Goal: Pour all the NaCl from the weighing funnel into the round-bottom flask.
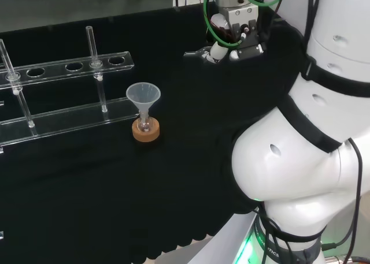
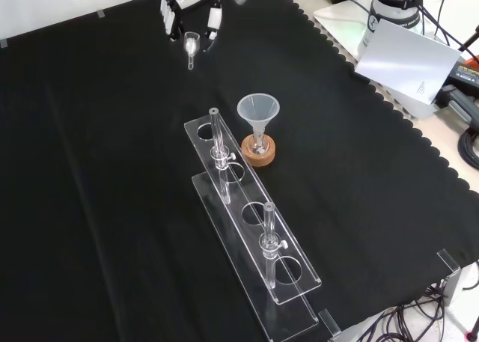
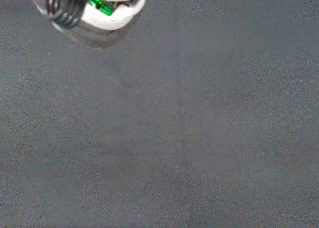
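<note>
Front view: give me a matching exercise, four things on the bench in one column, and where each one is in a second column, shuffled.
1 plastic funnel
2 cork ring
3 clear rack
4 hand

A at the view's top, with a small glass weighing funnel below it
B under the small flask
C mouth up, stem in the flask's neck
D left of the cork ring, holding two upright tubes

Pairs: 1-C, 2-B, 3-D, 4-A

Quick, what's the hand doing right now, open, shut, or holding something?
Hand: shut on the small clear weighing funnel, which hangs from its fingers above the black cloth, away from the flask on its cork ring.
</note>
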